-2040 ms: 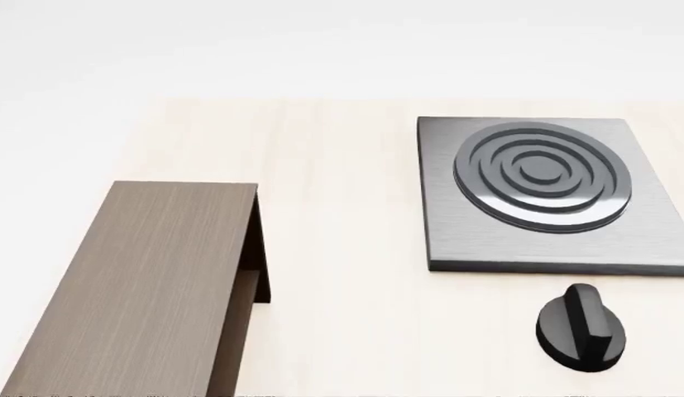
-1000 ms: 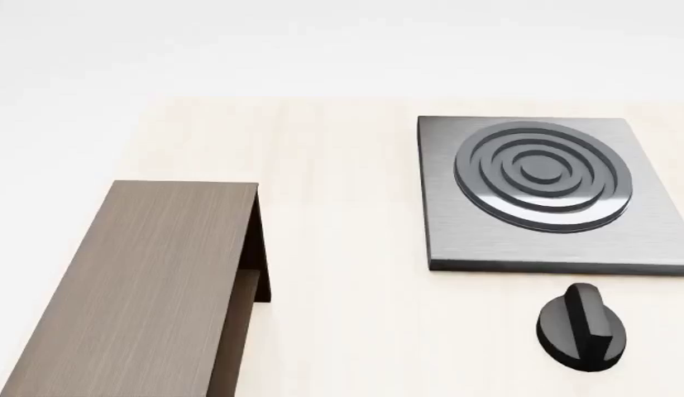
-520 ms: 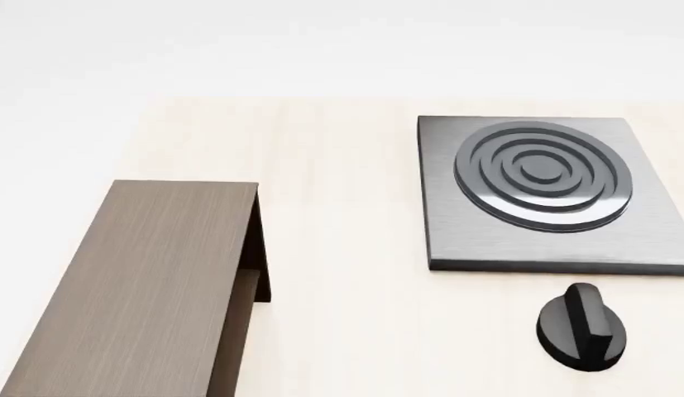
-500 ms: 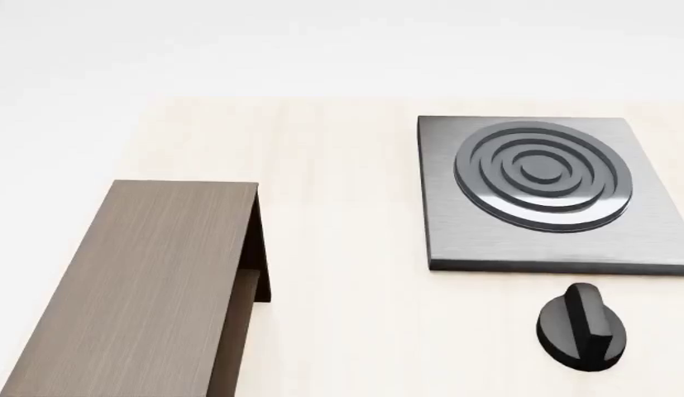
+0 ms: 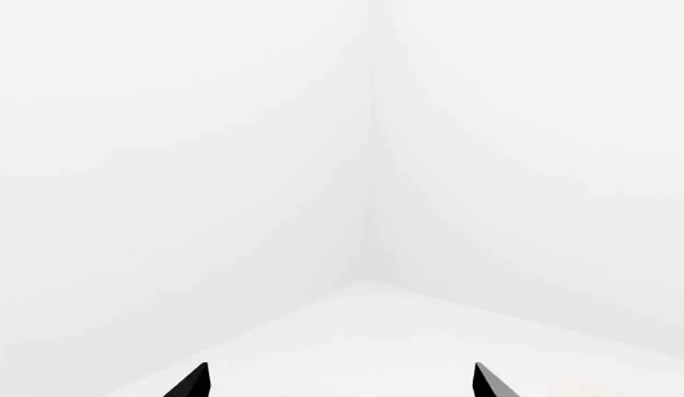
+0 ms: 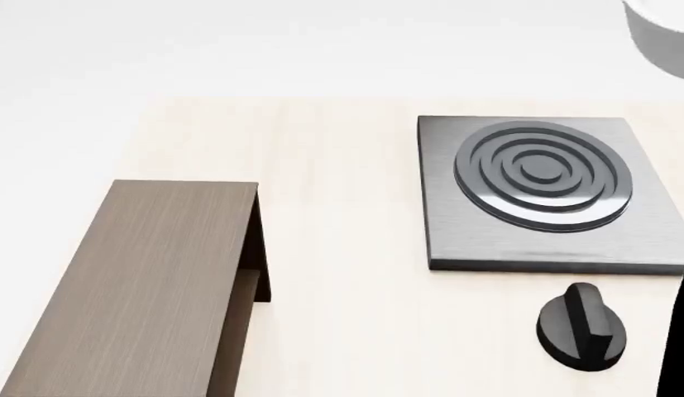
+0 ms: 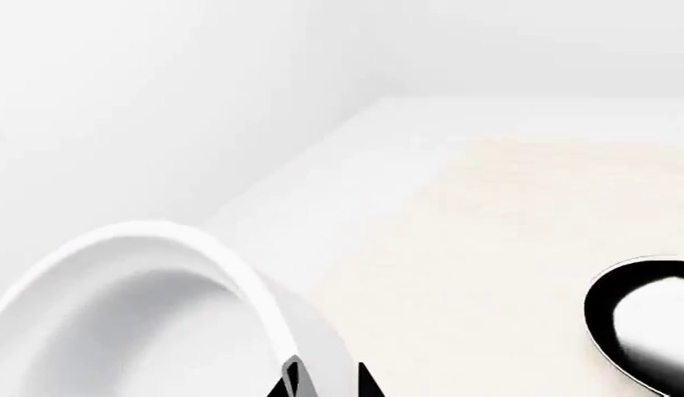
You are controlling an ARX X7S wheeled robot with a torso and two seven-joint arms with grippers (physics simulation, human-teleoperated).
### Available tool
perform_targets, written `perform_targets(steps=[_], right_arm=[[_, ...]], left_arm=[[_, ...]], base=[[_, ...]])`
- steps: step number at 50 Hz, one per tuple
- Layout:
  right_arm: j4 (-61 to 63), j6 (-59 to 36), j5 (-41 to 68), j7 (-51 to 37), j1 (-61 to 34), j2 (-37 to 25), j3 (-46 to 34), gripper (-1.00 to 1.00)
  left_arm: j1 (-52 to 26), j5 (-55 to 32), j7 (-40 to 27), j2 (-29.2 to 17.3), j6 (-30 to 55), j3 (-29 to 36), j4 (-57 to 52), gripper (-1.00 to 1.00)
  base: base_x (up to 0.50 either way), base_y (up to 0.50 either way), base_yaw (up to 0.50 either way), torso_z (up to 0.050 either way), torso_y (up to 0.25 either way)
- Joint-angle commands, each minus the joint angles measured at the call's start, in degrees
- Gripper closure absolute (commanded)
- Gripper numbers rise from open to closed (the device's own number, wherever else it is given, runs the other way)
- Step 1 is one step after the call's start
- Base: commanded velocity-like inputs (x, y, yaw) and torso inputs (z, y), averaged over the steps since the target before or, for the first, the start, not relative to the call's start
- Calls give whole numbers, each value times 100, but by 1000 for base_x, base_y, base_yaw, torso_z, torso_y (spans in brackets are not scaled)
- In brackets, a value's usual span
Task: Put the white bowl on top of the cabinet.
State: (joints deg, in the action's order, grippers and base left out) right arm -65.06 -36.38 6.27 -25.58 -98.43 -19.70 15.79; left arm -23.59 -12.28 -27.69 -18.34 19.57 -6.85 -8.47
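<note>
Now right gripper grips white bowl rim.

Grey stove plate flat on pale table; black knob just beside its near edge.

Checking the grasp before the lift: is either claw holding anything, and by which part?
The right claw pinches the white bowl by its rim wall, one finger on each side. The left claw is open and holds nothing.
</note>
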Motion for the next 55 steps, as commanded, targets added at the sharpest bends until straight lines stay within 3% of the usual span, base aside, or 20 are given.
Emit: perform_targets(steps=[1,17,55], right_arm=[[-991,-139,-37,655,-708,274,371,100],[-992,-1268,-469,1716,-596,778,892,100],[-991,-1764,-549,2589,-655,1688,1143,100]], left_arm=[[0,-14,-10,-7,-4,19,11,-100],[13,-24,-25,-25,7,52,-7,-100],[-11,-16,-65,-45,-47,146,103,-100]], base=[[0,0,0,0,0],[0,0,0,0,1],[0,0,0,0,1]])
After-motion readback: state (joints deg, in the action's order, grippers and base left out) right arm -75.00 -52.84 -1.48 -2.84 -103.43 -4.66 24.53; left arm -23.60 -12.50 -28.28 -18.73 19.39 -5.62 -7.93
